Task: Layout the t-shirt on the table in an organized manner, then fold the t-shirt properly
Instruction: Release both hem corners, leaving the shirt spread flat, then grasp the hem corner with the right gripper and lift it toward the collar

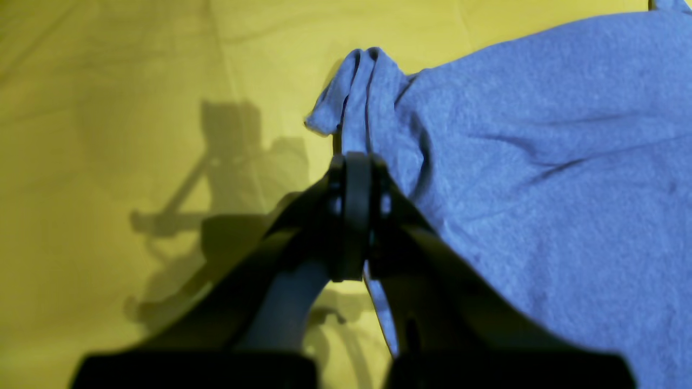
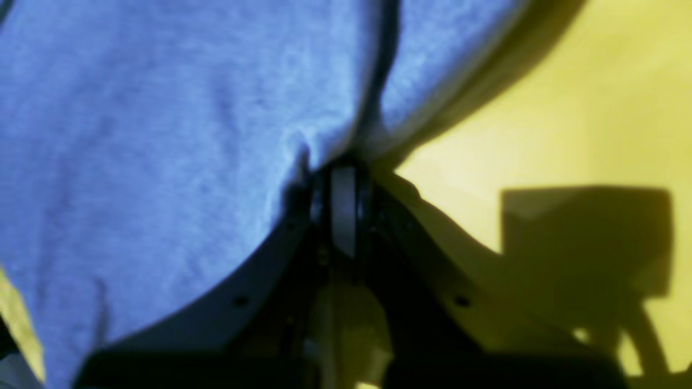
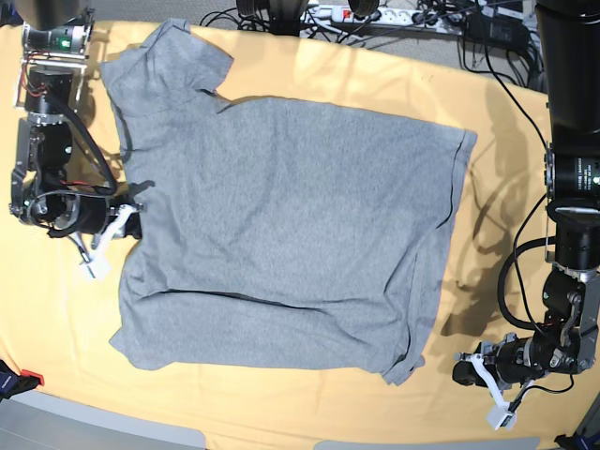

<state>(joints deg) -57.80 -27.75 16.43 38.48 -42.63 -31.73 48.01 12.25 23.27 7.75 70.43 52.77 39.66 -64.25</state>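
The grey t-shirt (image 3: 281,216) lies spread over the yellow table (image 3: 281,417), plain side up, with one sleeve toward the far left corner. My right gripper (image 3: 134,220) is at the shirt's left edge. In the right wrist view the right gripper (image 2: 343,167) is shut on a fold of the t-shirt (image 2: 162,135). My left gripper (image 3: 448,372) is by the shirt's near right corner. In the left wrist view the left gripper (image 1: 357,162) is shut on nothing, and a bunched corner of the t-shirt (image 1: 540,162) lies past the tips.
Cables and a power strip (image 3: 366,14) run along the table's far edge. A small red object (image 3: 28,380) sits at the near left edge. Arm shadows fall on the table cloth (image 1: 108,81) beside each gripper.
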